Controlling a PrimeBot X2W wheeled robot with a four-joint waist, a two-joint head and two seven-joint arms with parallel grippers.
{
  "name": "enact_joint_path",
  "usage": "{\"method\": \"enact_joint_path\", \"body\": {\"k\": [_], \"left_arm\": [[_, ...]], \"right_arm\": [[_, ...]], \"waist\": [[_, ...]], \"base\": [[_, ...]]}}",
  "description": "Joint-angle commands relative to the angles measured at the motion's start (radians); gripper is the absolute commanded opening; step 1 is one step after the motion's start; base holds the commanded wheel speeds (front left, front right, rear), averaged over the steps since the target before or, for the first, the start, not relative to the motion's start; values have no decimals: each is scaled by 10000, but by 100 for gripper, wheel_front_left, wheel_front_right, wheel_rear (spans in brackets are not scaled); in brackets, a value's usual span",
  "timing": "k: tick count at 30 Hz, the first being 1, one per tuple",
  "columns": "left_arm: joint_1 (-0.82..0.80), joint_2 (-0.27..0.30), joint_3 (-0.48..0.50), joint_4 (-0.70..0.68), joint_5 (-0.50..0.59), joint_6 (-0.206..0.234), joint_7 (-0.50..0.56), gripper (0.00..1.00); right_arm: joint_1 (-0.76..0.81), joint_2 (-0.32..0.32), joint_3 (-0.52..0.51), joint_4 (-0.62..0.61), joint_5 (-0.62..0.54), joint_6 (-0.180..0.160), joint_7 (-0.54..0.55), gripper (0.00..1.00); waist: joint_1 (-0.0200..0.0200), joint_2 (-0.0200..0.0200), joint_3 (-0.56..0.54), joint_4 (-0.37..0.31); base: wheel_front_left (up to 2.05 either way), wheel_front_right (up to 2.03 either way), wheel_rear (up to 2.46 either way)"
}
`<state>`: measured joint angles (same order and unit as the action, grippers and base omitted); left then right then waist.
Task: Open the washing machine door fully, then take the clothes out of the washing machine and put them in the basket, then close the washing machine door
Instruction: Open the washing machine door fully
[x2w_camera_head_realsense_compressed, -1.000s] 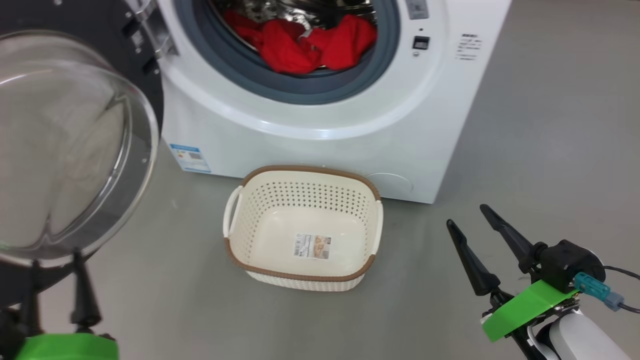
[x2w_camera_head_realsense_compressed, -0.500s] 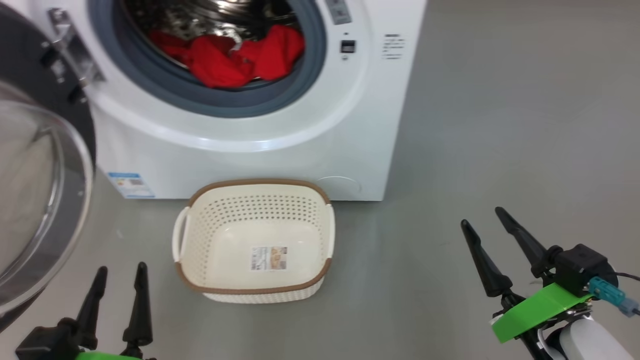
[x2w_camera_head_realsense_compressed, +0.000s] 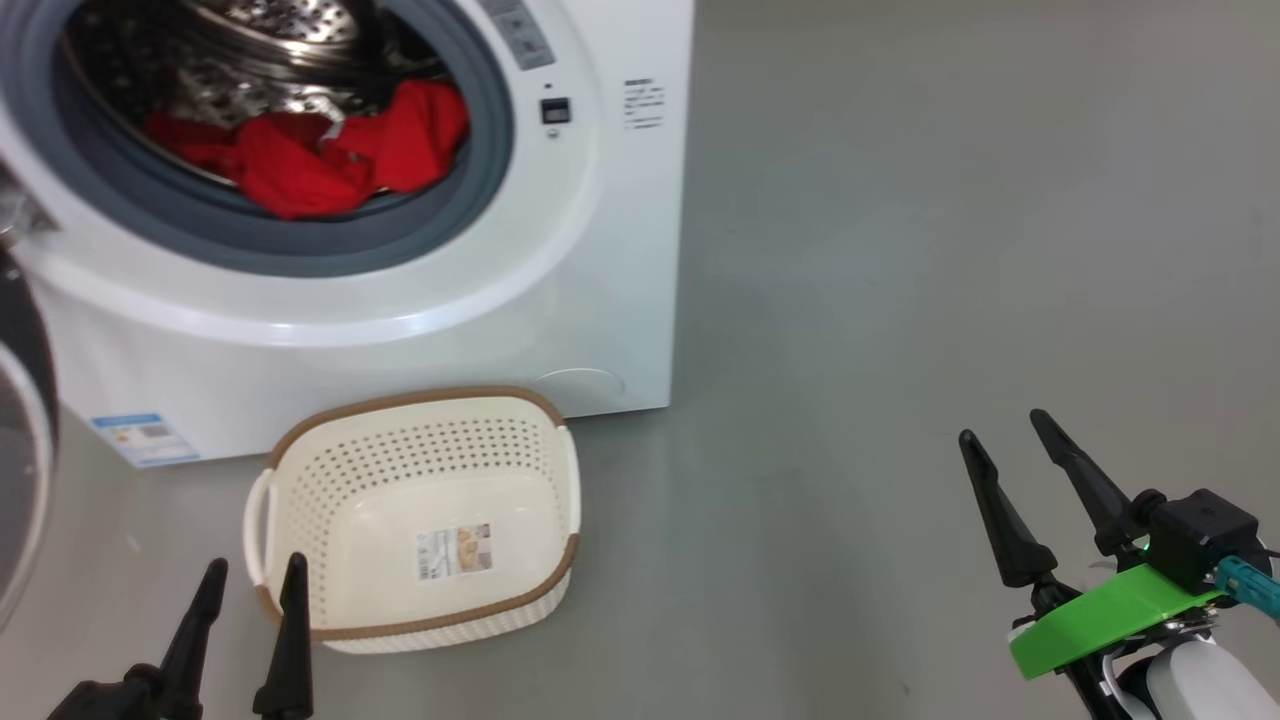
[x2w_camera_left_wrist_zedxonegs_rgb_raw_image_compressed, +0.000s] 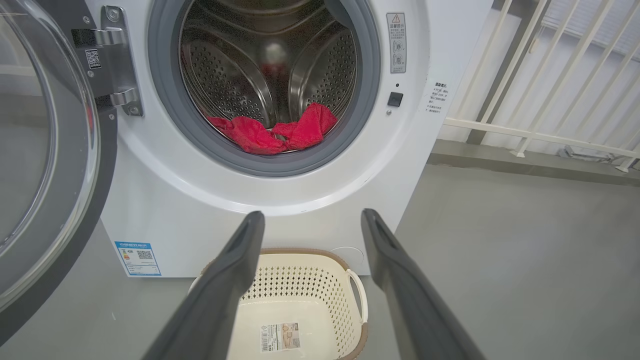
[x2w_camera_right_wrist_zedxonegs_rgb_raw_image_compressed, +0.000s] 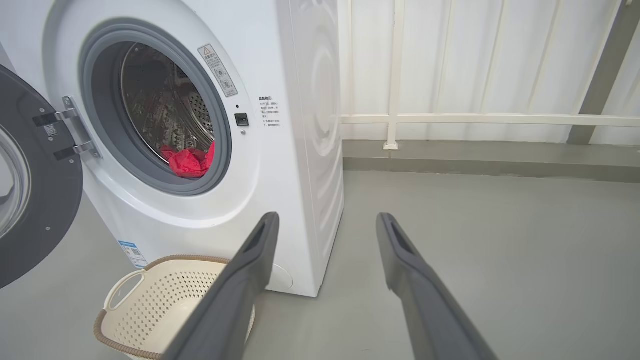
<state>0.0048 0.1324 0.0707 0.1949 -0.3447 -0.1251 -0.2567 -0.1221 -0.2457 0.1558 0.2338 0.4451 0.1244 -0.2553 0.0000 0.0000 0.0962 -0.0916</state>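
Head view: one washer (x2w_camera_head_realsense_compressed: 600, 250) bore a block of small print (x2w_camera_head_realsense_compressed: 643, 103) beside its drum mouth and a blue label (x2w_camera_head_realsense_compressed: 140, 438) at its lower left corner, both too small to read. Red clothes (x2w_camera_head_realsense_compressed: 310, 160) lay bunched at the drum's front lip; how many pieces could not be told. One cream basket (x2w_camera_head_realsense_compressed: 400, 400), brown-rimmed with two white handles, stood on the floor (x2w_camera_head_realsense_compressed: 850, 300) just before the washer, a sticker (x2w_camera_head_realsense_compressed: 456, 552) on its bottom. The left gripper (x2w_camera_head_realsense_compressed: 255, 562) and right gripper (x2w_camera_head_realsense_compressed: 1002, 425) each spread two fingers wide, holding nothing.

Left wrist view: the door (x2w_camera_left_wrist_zedxonegs_rgb_raw_image_compressed: 50, 150) stood swung open at left. A warning-triangle sticker (x2w_camera_left_wrist_zedxonegs_rgb_raw_image_compressed: 395, 42) sat right of the seal, a QR tag (x2w_camera_left_wrist_zedxonegs_rgb_raw_image_compressed: 93, 58) by the hinge.

Right wrist view: a white railing (x2w_camera_right_wrist_zedxonegs_rgb_raw_image_compressed: 450, 119) ran behind the washer.
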Motion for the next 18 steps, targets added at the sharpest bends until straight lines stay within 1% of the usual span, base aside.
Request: {"method": "enact_joint_path", "body": {"k": [1,8,18], "left_arm": [[-54,165,354,-310,3,-55,-51,100],[147,39,459,-494,96,-55,-51,100],[195,-17,463,-632,216,-55,-51,100]], "right_arm": [[72,-100,80,-273,47,63,-65,100],[206,-95,-43,-308,42,63,-65,100],[303,-73,-184,-354,25,63,-65,100]], "waist": [[0,0,-42,-316],[0,0,-104,-587],[0,0,-104,-556]], "base": [[0,0,0],[0,0,0],[0,0,0]]}}
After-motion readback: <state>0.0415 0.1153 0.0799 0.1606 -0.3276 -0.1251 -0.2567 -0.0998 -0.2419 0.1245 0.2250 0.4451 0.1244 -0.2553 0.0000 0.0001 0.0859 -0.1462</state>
